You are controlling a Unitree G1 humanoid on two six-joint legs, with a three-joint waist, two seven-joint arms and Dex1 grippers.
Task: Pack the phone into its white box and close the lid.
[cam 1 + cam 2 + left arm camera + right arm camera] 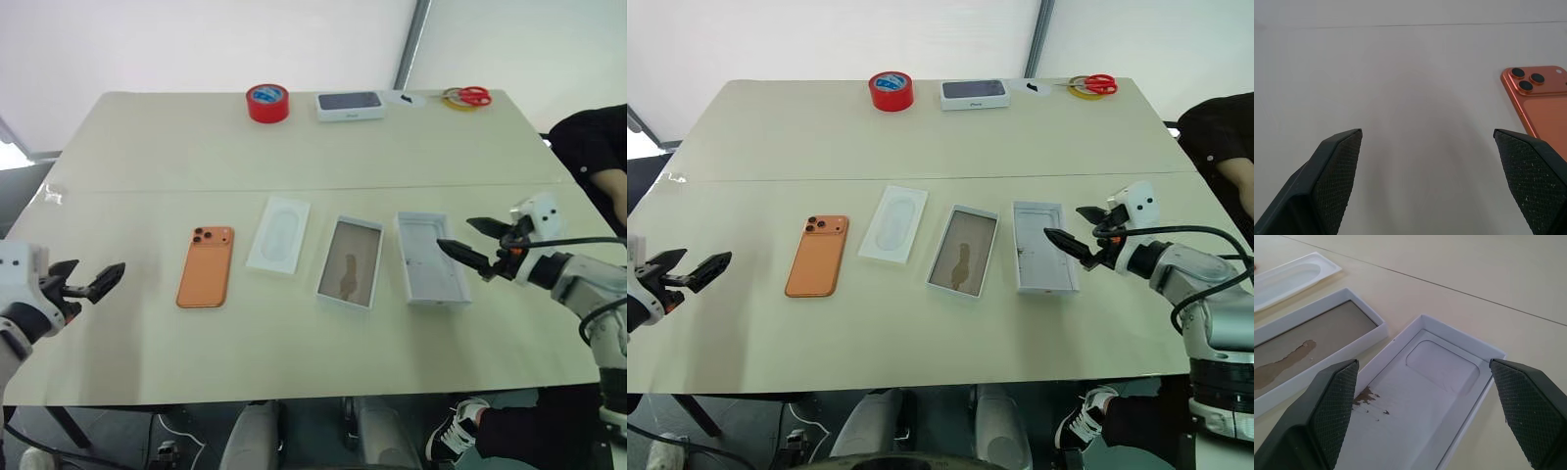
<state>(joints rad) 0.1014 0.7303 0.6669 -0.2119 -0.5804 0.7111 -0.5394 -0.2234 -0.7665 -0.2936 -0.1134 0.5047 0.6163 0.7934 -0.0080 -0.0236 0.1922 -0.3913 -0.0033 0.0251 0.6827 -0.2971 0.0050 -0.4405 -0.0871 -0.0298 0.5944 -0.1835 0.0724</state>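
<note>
While both arms hover over the counter (294,157), you have 4 flat things lined up in a row across its near half. Reading from 9 o'clock to 3 o'clock of the head view, they are the phone (206,265), a thin white insert (278,235) with an oval recess, the white box (350,261) and the lid (431,257).

The phone lies back up, its 3 lenses at the far end, and nothing touches it. The white box lies open side up, just beside the insert, showing a brownish glossy floor with a darker smear on it. The lid lies inside up at about 3 o'clock of the box, near it but apart, with a few brown specks on its pale inner face.

Your left end effector (90,281) sits at roughly 9 o'clock of the phone, well apart from it, with its 2 black fingers (1334,181) spread wide and nothing between them; its wrist view catches the phone's camera corner just beyond 1 finger. Your right end effector (477,244) hangs at the 3 o'clock edge of the lid, pointing toward it, fingers likewise spread wide and empty; neither fingertip touches the lid's rim.

Along the far edge, toward 12 o'clock, stand a red tape roll (267,103), another white box with a dark phone picture (350,105), and red-handled scissors (474,95) lying on a yellowish tape ring.
</note>
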